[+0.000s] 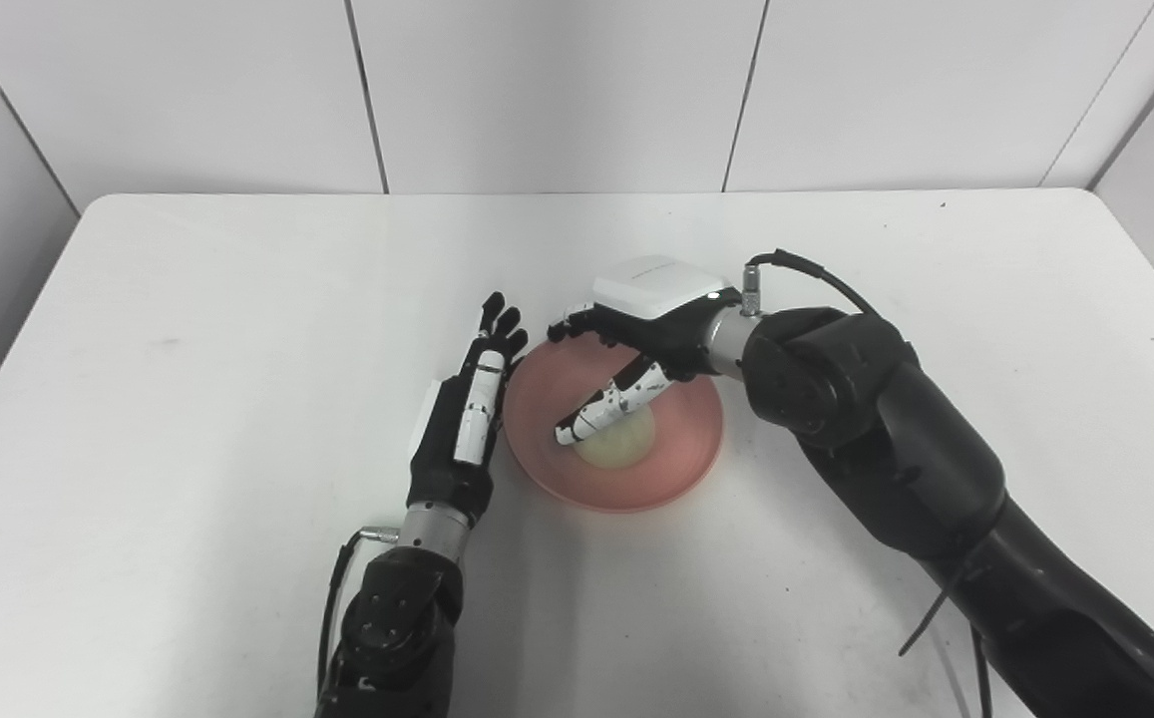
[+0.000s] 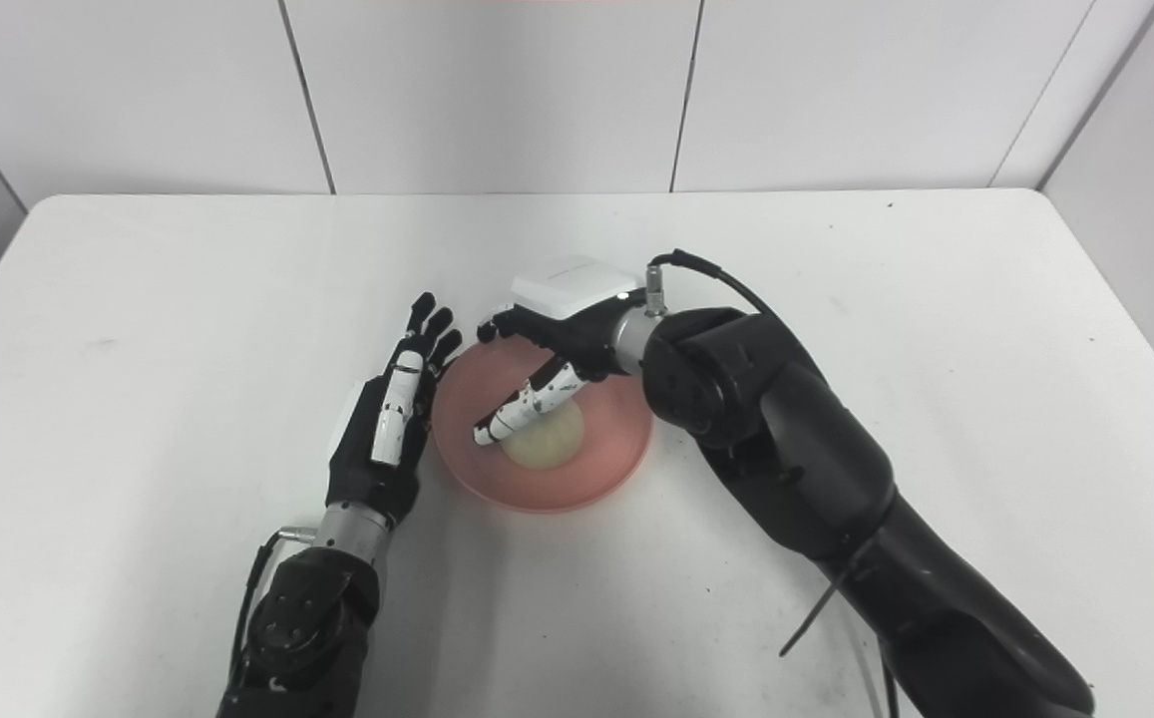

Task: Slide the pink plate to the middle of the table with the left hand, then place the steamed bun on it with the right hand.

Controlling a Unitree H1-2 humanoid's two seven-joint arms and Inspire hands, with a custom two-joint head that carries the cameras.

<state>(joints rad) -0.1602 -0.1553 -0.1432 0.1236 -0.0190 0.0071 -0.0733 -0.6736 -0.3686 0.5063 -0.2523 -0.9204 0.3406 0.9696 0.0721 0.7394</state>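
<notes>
The pink plate [image 1: 686, 464] lies near the middle of the white table [image 1: 237, 329]. A pale steamed bun [image 1: 628, 447] rests on the plate, toward its near side. My right hand [image 1: 641, 334] hovers over the plate's far half, open. Its thumb reaches down across the bun's top left edge, while its fingers [image 1: 577, 324] sit apart over the far rim. My left hand [image 1: 467, 414] stands edge-on and open, fingers straight, right beside the plate's left rim. It holds nothing. In the right eye view the bun [image 2: 549, 447] shows below the right thumb.
The right forearm [image 1: 896, 449] crosses the table's near right part, with a cable looping at the wrist. Grey wall panels [image 1: 557, 90] stand behind the table's far edge.
</notes>
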